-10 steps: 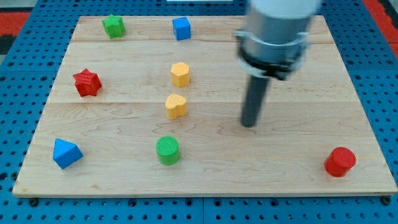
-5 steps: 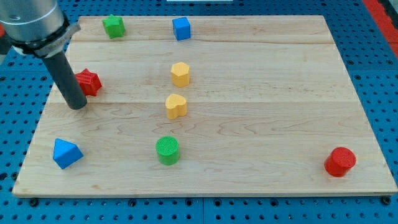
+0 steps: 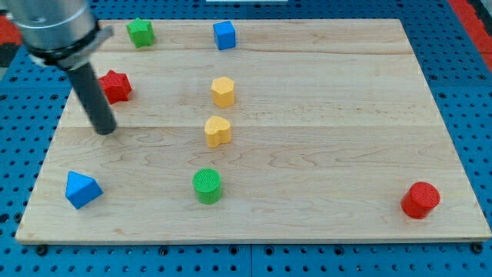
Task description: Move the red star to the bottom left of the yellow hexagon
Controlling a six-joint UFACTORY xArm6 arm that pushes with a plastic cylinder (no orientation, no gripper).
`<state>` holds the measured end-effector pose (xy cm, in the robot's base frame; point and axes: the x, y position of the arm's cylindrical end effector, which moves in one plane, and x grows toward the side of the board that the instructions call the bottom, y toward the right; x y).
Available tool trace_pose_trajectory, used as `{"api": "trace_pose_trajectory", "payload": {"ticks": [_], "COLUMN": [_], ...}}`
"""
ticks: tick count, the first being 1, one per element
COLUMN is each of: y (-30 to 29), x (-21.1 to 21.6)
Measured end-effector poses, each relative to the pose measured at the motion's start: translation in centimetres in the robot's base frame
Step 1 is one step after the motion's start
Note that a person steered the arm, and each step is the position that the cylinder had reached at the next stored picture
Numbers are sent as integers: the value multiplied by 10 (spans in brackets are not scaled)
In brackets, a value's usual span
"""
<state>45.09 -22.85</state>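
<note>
Eight small blocks sit on the pale wooden worktop [image 3: 323, 138], and here they come from the frame's bottom edge upward. Lower left, a blue plastic triangular block [image 3: 81, 189]; lower centre, a green ribbed cylinder [image 3: 207, 185]; far lower right, a red cylinder [image 3: 420, 200]. Middle of the frame holds a yellow heart-shaped block [image 3: 217, 131], and just above it the yellow hexagon block [image 3: 223, 91].

Now the action, at the left: my tip [image 3: 104, 130] rests on the wood just below and to the frame's left of the red star block [image 3: 115, 85], the rod leaning up past the star's left edge. As for the end effector, it is a plain dark rod with nothing to open or close, and it holds nothing.

The risks, as I judge them: the tip is low beside the star, so a push from here could send the star toward the upper part of the frame instead of rightward, or spin it off the rod. The landing spot is tight too, since the yellow heart sits close under the hexagon; a shove carried too far could knock either one.

Along the top edge sit a green star-like block [image 3: 141, 31] and a blue cube [image 3: 224, 35]. Around the worktop runs a blue perforated base [image 3: 469, 92].
</note>
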Motion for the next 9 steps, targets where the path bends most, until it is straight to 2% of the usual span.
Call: {"api": "trace_pose_trajectory", "payload": {"ticks": [1,5,6,7,9], "y": [-47,-42,-47,-50,32], "x": [-7,-13,-24,-53,-101]}}
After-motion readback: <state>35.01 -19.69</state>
